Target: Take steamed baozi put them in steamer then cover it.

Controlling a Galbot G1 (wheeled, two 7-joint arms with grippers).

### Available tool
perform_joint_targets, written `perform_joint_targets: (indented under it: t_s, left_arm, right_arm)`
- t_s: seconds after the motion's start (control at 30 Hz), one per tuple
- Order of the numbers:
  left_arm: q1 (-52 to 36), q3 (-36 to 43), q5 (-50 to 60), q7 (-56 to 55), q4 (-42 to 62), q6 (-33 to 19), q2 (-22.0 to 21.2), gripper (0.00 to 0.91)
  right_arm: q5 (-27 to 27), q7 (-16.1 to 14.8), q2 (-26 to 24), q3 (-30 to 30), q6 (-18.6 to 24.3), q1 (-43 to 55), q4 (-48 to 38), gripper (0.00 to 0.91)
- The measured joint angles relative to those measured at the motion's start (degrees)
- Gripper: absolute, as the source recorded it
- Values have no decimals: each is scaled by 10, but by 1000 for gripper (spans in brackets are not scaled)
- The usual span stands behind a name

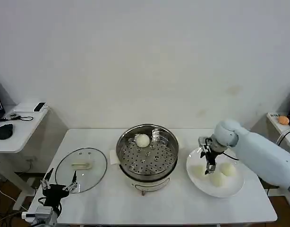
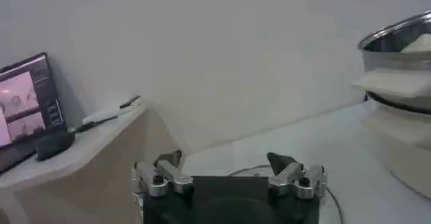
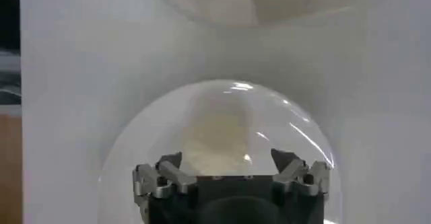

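white desk (image 1: 112, 208) carries everything. steamer (image 1: 147, 156) sits mid-desk toward the back edge, uncovered, one baozi (image 1: 142, 140) on its perforated tray at the rear. white plate (image 1: 197, 182) lies near the right edge with three steamed baozi (image 1: 227, 169) on it. cover (image 1: 81, 169) lies flat near the left edge, handle up. right gripper (image 1: 210, 166) hangs low over the plate among the buns, fingers spread apart, nothing between them. left gripper (image 1: 60, 188) idles at the front left corner just beside the cover's rim, fingers spread, empty.
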Motion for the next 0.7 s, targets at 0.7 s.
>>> perform_joint_targets:
  t_s: [0.7]
  left_arm:
    - [-4, 0, 0, -1, 12, 0, 2, 907]
  right_arm:
    - [-47, 14, 22, 22, 9, -41, -21, 907]
